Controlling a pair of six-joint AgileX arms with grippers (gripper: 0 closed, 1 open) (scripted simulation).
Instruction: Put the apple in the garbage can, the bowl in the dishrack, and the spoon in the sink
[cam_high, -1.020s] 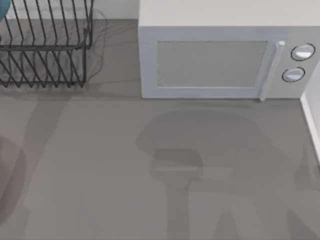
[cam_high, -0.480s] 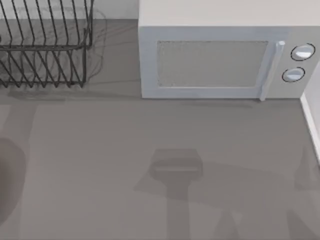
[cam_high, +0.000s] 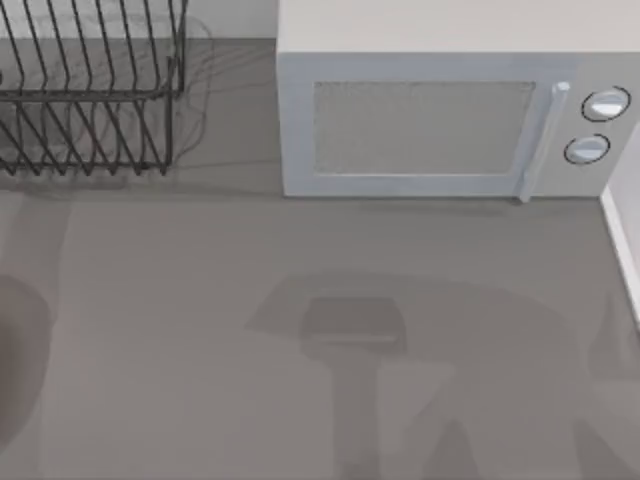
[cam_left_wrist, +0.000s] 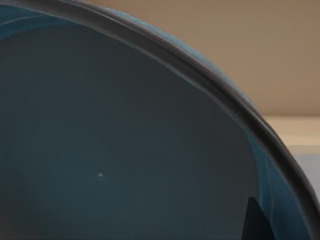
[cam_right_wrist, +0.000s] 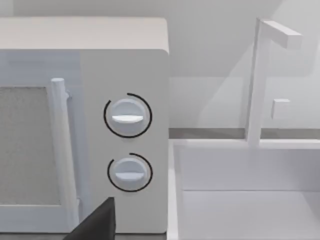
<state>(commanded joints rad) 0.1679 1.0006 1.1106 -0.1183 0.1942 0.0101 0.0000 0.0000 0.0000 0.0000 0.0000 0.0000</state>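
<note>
The bowl (cam_left_wrist: 125, 150) sits right up against the left wrist camera, its blue-teal inside and darker rim curving across the view. My left gripper's dark fingertip (cam_left_wrist: 252, 222) lies against the bowl's rim, shut on it. The black wire dishrack (cam_high: 90, 100) stands at the back left of the counter. The white sink (cam_right_wrist: 240, 200) lies to the right of the microwave, its edge (cam_high: 625, 240) at the table's right side. My right gripper's dark fingertip (cam_right_wrist: 97, 222) hangs in front of the microwave's knobs. The apple, the spoon and the garbage can are out of view.
A white microwave (cam_high: 430, 120) with two round knobs (cam_right_wrist: 127, 117) fills the back of the counter between rack and sink. A white faucet (cam_right_wrist: 257, 80) rises behind the sink. Arm shadows fall across the grey counter (cam_high: 200, 330).
A blue sliver of the bowl at the top view's upper left corner has gone from that view. The shadows on the counter have shifted and spread.
</note>
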